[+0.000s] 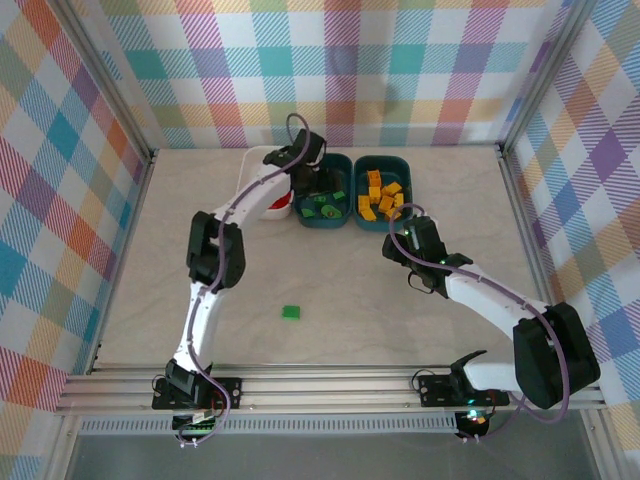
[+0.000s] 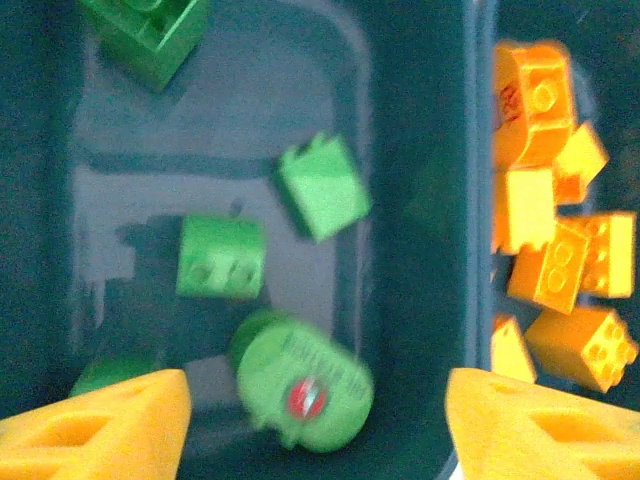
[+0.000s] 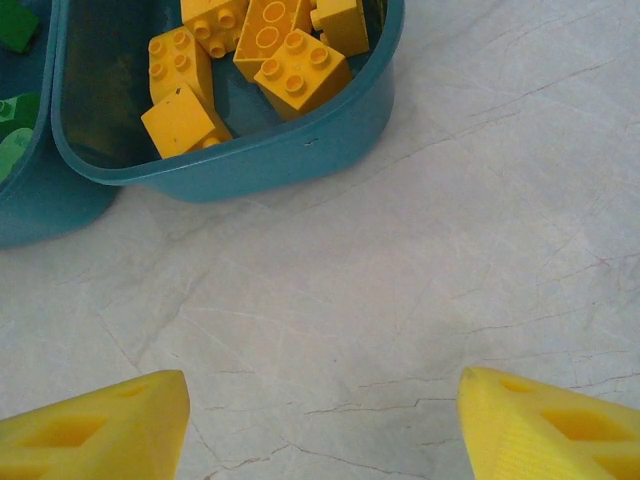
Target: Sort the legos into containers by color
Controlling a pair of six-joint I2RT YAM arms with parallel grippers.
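Left gripper (image 2: pixel 320 420): spread, empty, over the middle teal tub (image 1: pixel 322 226) of green bricks (image 2: pixel 221 257). Right gripper (image 3: pixel 325 420): released, empty, above the table (image 3: pixel 420 260) just beside the right teal tub (image 3: pixel 250 160) of yellow-orange bricks (image 3: pixel 290 70). Apparently outstanding: one stray green brick (image 1: pixel 291 313) on the table, well apart from the tubs.

Legible text: none.
Round green piece (image 2: pixel 322 372): printed lettering and a red emblem (image 2: pixel 307 398), too blurred to read.
Orange brick (image 2: pixel 532 98): red marking, unreadable.
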